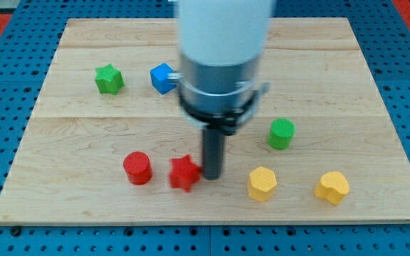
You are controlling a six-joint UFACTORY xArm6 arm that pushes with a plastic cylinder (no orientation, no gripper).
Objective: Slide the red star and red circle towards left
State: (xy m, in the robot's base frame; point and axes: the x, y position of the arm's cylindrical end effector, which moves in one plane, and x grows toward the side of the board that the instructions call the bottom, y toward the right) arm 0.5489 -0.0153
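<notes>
Tip: my tip [212, 176] — seemingly touching star's right side.
Star [184, 173]: circle [137, 168] just left — both leftward.
Pincer: none fitted.

**No readable text anywhere**

We find no text, labels, brands, nos. or signs to read in the camera view. The wooden board [212, 206] is bare grain, no print. We checked each block face: red circle [137, 168], red star [184, 173], green star [109, 78], blue block [162, 77], green cylinder [281, 133], both yellow blocks [262, 183] [332, 187] — all plain colour, no marks. The arm's white and grey housing [223, 50] is blurred; we can't make out any lettering on it.
</notes>
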